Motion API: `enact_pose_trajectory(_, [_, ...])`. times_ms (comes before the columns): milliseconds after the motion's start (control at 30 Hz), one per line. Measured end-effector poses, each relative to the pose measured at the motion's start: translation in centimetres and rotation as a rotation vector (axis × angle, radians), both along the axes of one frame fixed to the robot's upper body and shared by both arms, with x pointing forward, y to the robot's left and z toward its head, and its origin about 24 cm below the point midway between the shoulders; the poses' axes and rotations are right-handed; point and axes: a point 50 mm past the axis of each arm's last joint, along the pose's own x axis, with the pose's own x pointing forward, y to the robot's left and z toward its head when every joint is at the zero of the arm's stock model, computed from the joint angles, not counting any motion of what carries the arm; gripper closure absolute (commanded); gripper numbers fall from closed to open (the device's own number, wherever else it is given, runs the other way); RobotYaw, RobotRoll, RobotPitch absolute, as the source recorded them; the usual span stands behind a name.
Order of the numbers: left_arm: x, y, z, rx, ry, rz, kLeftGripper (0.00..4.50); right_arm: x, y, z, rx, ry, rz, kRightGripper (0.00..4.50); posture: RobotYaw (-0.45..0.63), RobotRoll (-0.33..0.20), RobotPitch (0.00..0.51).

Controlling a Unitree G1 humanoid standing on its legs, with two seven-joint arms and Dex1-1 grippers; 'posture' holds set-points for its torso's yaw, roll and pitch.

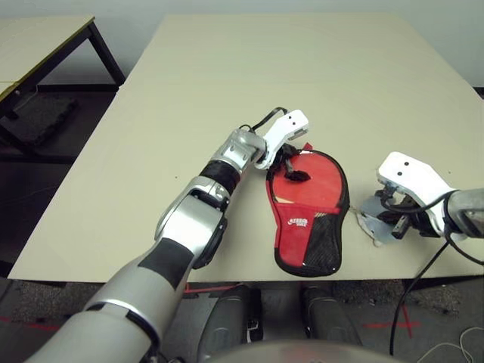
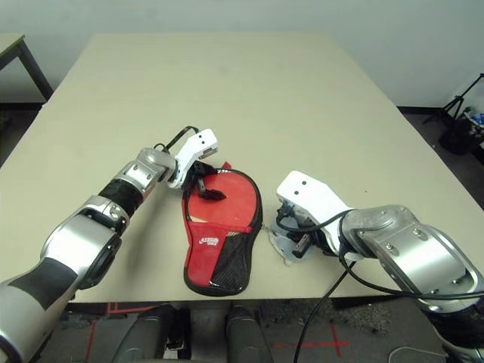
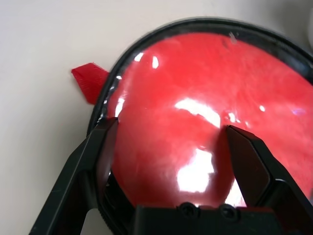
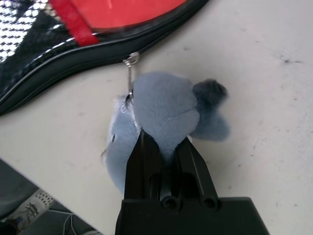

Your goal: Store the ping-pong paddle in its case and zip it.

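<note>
1. The case (image 1: 308,219) lies flat near the front edge of the table (image 1: 227,91), round end pointing away from the robot, its mesh pocket and white logo toward the robot.
2. The ping-pong paddle (image 3: 205,122) is inside it: the left wrist view shows its glossy red face within the case's black rim, so I judge the storing step done.
3. The zipper pull (image 4: 129,61) sits on the case's edge about midway along its right side. How much of the zip is closed I cannot tell; the round end shows the paddle face through a clear window.
4. The left gripper (image 1: 290,162) hovers over the round end, fingers (image 3: 93,161) spread wide, holding nothing.
5. The right gripper (image 4: 164,149), beside the case, has its fingers pinched narrow on a small grey plush charm (image 4: 161,117) that is linked to the zipper pull.
6. Left to do, as I judge it: run the zip round the case.
</note>
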Motion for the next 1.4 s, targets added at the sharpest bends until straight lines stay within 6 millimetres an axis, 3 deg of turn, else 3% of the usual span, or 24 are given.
enact_pose_trajectory(200, [-0.9,-0.3,1.1,0.022,-0.012,-0.141,0.0,1.1,0.7,-0.1,0.018,-0.019,0.002,4.44,-0.19,0.0,0.15])
enact_pose_trajectory(500, [-3.1,-0.5,0.3,0.064,0.044,-0.289,0.0,1.8,1.4,-0.1,0.026,-0.032,0.008,4.45,-0.19,0.0,0.145])
enact_pose_trajectory(667, [-3.3,-0.1,-0.5,0.106,0.045,-0.28,0.0,2.1,1.7,-0.1,0.036,-0.039,0.008,4.45,-0.2,0.0,0.153])
enact_pose_trajectory(967, [-2.7,-1.4,-1.5,0.127,0.038,-0.207,0.0,1.8,2.0,-0.1,0.034,-0.031,0.015,4.46,-0.2,0.0,0.166])
enact_pose_trajectory(1233, [-2.8,-2.2,-1.8,0.118,0.036,-0.195,0.0,-0.5,3.0,-0.4,0.019,0.016,0.113,4.46,-0.2,0.0,0.171])
enact_pose_trajectory(1400, [-2.9,-2.6,-1.8,0.109,0.039,-0.207,0.0,-3.7,2.9,-1.1,-0.038,0.109,0.217,4.46,-0.2,0.0,0.173])
